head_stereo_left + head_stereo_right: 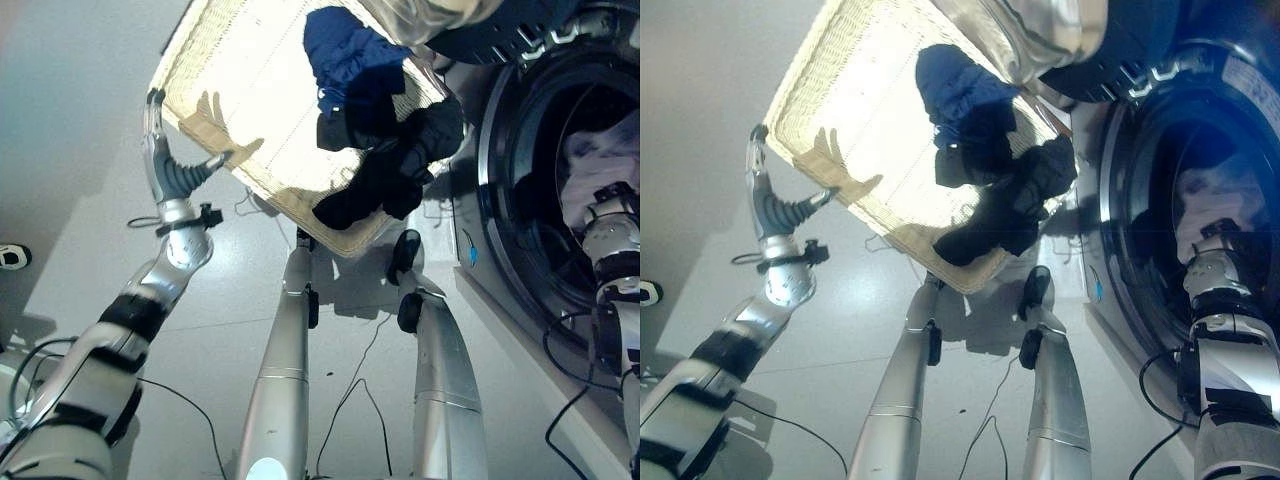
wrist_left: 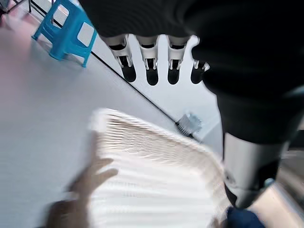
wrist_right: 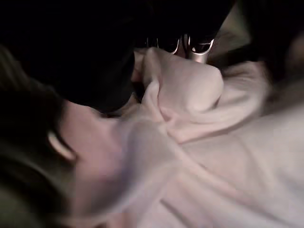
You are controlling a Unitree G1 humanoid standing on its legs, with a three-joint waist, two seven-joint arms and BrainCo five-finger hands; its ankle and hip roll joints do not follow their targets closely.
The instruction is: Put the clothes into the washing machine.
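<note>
Right hand point(image 3: 197, 45) at the frame's right pinches the pale cloth point(image 3: 199, 85) inside the washing machine point(image 1: 520, 130): push it deep before you release, left hand point(image 1: 175, 165) open by the basket point(image 1: 240, 90)

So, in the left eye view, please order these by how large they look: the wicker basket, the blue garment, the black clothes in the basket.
1. wicker basket, clearly largest.
2. black clothes.
3. blue garment.
The two garments look nearly alike in size, so their order is unsure.

basket point(image 1: 250, 110) glare-washed | drum point(image 1: 590, 190) interior dim | wrist views blurred
</note>
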